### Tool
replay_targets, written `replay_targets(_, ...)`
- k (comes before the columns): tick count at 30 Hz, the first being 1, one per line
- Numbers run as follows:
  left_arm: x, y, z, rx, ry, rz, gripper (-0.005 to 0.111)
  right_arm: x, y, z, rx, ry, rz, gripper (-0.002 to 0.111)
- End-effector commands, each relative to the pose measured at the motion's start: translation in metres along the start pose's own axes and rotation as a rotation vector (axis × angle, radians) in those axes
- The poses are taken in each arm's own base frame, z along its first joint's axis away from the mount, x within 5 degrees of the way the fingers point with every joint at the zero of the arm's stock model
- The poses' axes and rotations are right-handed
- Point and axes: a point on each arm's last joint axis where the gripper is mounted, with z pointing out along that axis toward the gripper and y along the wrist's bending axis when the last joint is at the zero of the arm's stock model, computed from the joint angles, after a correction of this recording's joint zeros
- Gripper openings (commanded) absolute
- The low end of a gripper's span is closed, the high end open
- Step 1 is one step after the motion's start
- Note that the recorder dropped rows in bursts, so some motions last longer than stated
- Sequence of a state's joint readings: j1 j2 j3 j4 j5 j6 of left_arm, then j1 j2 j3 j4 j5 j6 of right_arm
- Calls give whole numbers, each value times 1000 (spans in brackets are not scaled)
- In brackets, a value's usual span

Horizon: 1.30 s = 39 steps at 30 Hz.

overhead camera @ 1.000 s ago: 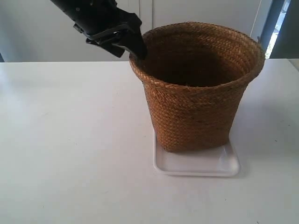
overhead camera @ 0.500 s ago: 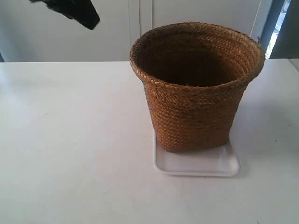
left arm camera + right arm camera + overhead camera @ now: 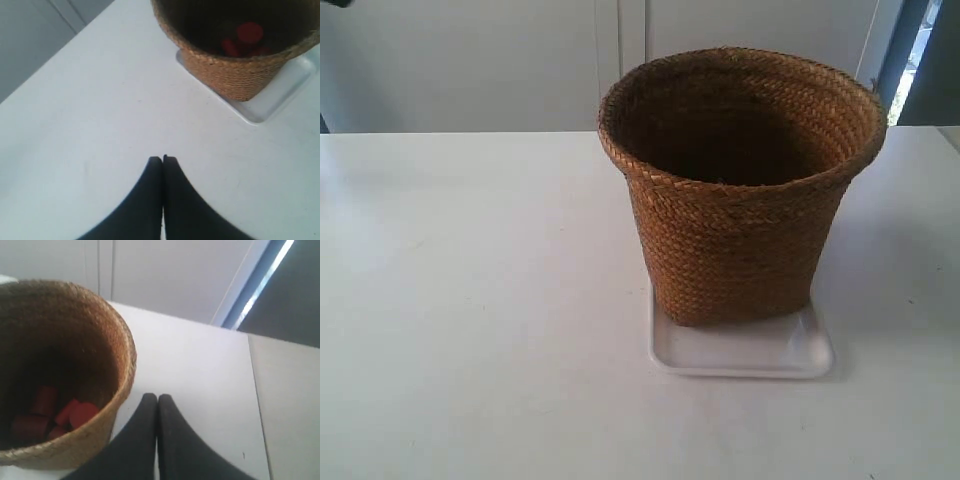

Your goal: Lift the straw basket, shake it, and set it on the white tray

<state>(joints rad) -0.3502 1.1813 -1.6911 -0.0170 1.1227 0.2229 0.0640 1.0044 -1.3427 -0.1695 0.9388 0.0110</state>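
A white table (image 3: pixel 470 300) fills the exterior view, and pale wall panels are seen behind it at twelve o'clock. The straw basket (image 3: pixel 735 230) is found at about two o'clock from the middle of the table. It is set upright, with its round rim wider than its base and its inside dark. Its base is rested on the white tray (image 3: pixel 740 355). A bare strip of the tray is left showing along the basket's six o'clock side, and a rounded corner is exposed towards four o'clock. No gripper is touching the basket.

In the left wrist view, the left gripper (image 3: pixel 162 159) is seen with its two dark fingers pressed together. Nothing is held between them. It is held above bare table, well apart from the basket (image 3: pixel 235 55) and from the tray corner (image 3: pixel 280 90) beside it.

In the right wrist view, the right gripper (image 3: pixel 158 397) is likewise closed tip to tip on nothing. It is held well clear of the basket's braided rim (image 3: pixel 125 355).

Small red pieces (image 3: pixel 75 412) are seen lying in the bottom of the basket. They are also caught, blurred, in the left wrist view (image 3: pixel 248 32). Their exact shape cannot be made out.
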Motion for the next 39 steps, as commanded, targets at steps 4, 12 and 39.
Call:
replay_targets(4,78,-18,-102,-296,-245,-74,0,26,3,-48,-63,-266,104,0)
replay_targets(12,169,-40,-154,-439,-199,-159,0,59,6,-42,-85,-198,268,0)
replay_targets(39,206,-54,-175,-493,-293,-167,0,60,6,-42,-85,-193,282,0)
